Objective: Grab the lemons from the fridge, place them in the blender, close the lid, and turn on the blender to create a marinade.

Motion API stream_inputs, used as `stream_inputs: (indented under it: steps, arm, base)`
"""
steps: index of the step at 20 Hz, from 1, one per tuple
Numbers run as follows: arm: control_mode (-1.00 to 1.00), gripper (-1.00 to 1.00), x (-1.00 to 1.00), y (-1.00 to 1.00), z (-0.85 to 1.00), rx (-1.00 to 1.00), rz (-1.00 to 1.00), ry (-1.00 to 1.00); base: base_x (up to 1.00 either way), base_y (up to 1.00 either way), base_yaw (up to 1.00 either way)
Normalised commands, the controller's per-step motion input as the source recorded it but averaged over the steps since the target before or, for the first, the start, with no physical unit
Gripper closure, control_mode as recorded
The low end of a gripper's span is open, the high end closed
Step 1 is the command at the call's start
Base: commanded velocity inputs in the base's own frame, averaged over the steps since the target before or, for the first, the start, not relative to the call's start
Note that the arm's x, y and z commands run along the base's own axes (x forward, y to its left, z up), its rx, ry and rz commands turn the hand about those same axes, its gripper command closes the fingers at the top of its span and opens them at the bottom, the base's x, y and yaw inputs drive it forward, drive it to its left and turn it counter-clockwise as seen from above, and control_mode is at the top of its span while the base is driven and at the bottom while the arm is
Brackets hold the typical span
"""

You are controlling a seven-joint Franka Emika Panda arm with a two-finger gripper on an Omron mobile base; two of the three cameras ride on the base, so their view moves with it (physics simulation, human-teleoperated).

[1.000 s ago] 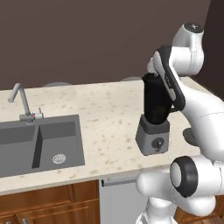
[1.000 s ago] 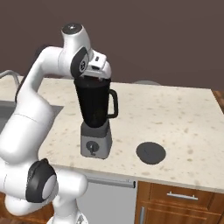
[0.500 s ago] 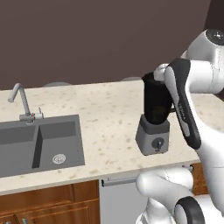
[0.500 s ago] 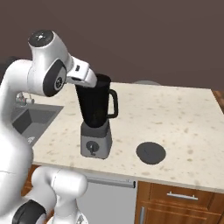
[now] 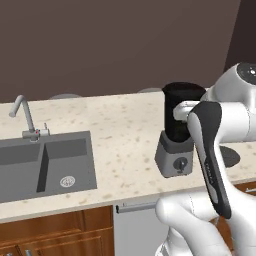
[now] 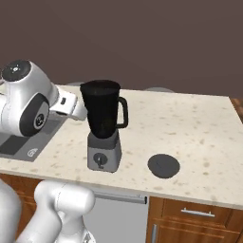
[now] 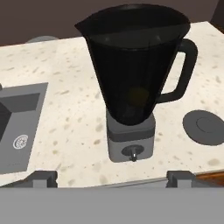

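Observation:
The blender (image 7: 133,65) stands on the speckled counter, a dark tapered jar with its handle to the right on a grey base with a round dial (image 7: 133,152). Its mouth is uncovered. A dim yellowish patch (image 7: 138,96) shows through the jar wall; I cannot tell whether it is a lemon. The lid (image 7: 204,127), a flat dark disc, lies on the counter right of the base, also the lid (image 6: 163,165). My gripper (image 7: 111,178) is open and empty, drawn back in front of the blender (image 6: 103,114). The fridge is out of view.
A grey sink (image 5: 45,160) with a faucet (image 5: 25,117) sits in the counter left of the blender (image 5: 179,130). Wooden cabinet fronts (image 6: 194,220) run below the counter edge. A dark wall stands behind.
The hand has swung away from above the jar mouth, down and back toward the counter's front. Blender and lid have not moved.

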Motion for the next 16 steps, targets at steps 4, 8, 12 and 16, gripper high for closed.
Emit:
stream_inputs:
  steps: [4, 8, 12, 16]
  arm:
    - [-1.0, -1.0, 0.0, 0.31, -0.36, 0.0, 0.0, 0.27]
    - [-1.0, -1.0, -0.25, 0.13, -0.34, 0.01, 0.0, 0.1]
    - [-1.0, -1.0, -0.89, -0.03, -0.06, 0.06, -0.05, -0.04]
    - [-1.0, -1.0, -0.16, 0.06, -0.21, 0.0, -0.01, 0.1]
  base:
    - [0.0, 0.0, 0.0]
    - [0.0, 0.0, 0.0]
    - [0.0, 0.0, 0.0]
    - [0.0, 0.0, 0.0]
